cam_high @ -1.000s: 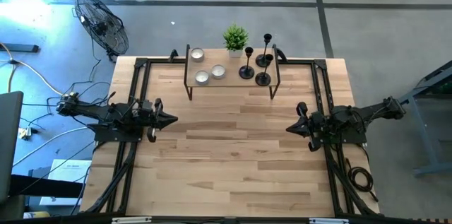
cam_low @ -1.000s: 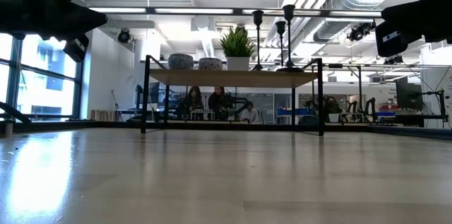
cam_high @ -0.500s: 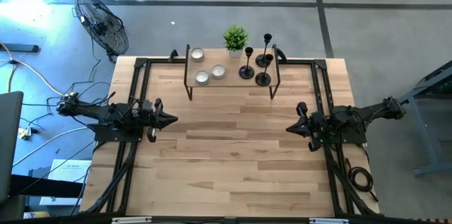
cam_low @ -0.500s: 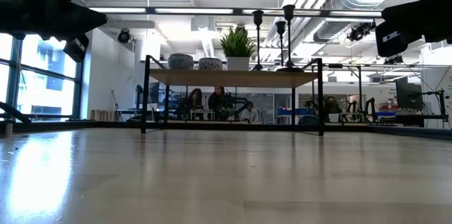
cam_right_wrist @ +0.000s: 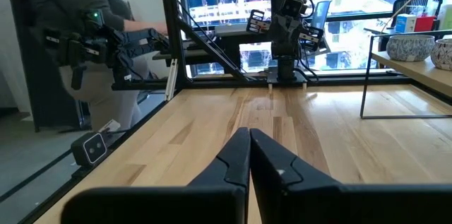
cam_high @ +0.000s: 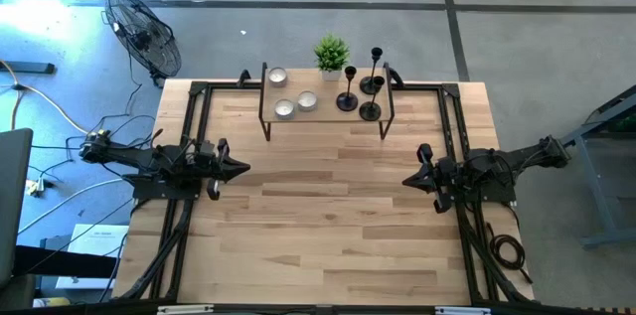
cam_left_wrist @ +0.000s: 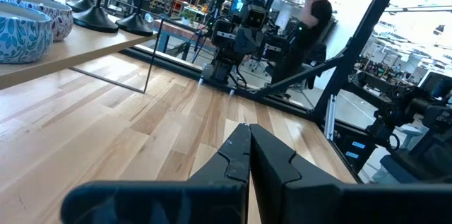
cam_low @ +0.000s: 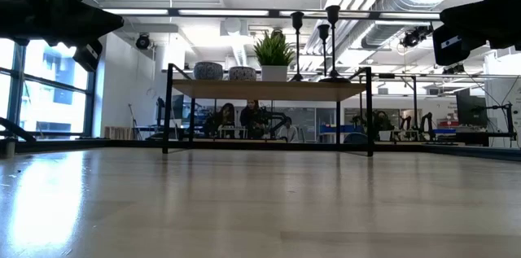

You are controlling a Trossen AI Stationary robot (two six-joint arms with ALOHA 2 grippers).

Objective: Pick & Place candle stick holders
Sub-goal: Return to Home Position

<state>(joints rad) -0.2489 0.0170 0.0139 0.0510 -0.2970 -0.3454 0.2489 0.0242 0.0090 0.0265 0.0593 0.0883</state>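
Three black candle stick holders [cam_high: 347,89] [cam_high: 374,72] [cam_high: 370,108] stand upright on their round bases on the right half of a small wooden shelf [cam_high: 328,119] at the table's far edge. In the low view their stems [cam_low: 323,46] rise above the shelf top. My left gripper [cam_high: 245,167] rests shut at the table's left side, pointing level toward the middle, with nothing between its fingers [cam_left_wrist: 249,126]. My right gripper [cam_high: 405,182] rests shut at the right side, pointing level toward the middle, also with nothing in it [cam_right_wrist: 249,131].
On the shelf's left half sit three small white round candles [cam_high: 295,98], and a green potted plant [cam_high: 331,55] stands at its far edge. Black frame rails [cam_high: 194,106] [cam_high: 452,116] run along both table sides. A floor fan [cam_high: 144,32] stands off the table. People sit in the room behind [cam_low: 252,120].
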